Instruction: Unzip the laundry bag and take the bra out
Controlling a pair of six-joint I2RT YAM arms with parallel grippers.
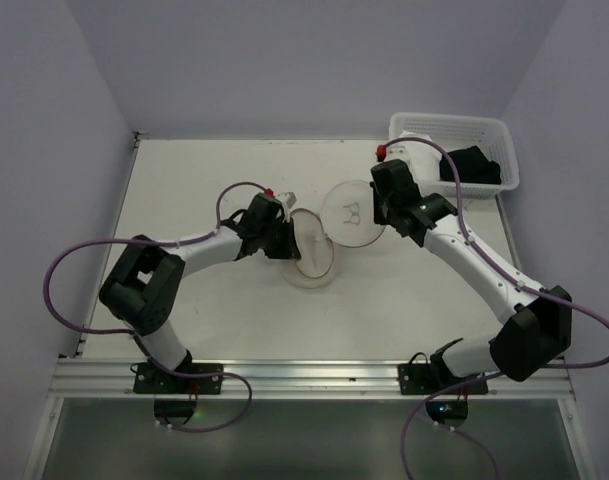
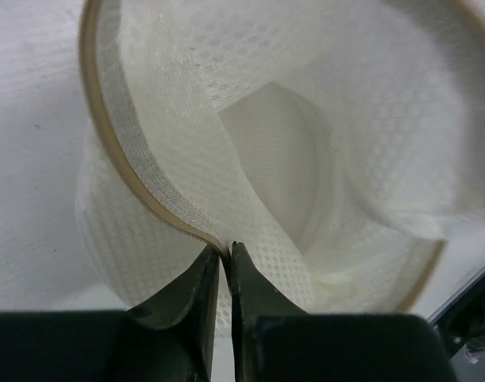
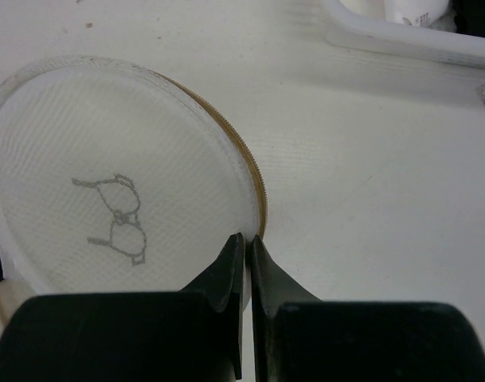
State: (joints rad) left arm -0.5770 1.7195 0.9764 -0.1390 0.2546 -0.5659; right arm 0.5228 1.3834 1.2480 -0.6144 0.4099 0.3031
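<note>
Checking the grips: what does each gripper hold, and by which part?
Left gripper pinches the laundry bag by its zipper rim; right gripper pinches the marked half's rim.

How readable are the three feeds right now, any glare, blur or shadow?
Top external: even light, sharp, faint shadows. Left wrist: laundry bag mesh bright, nearly washed out; left gripper a dark, soft-edged silhouette. Right wrist: bag's printed mark crisp; basket at the top edge softer.
</note>
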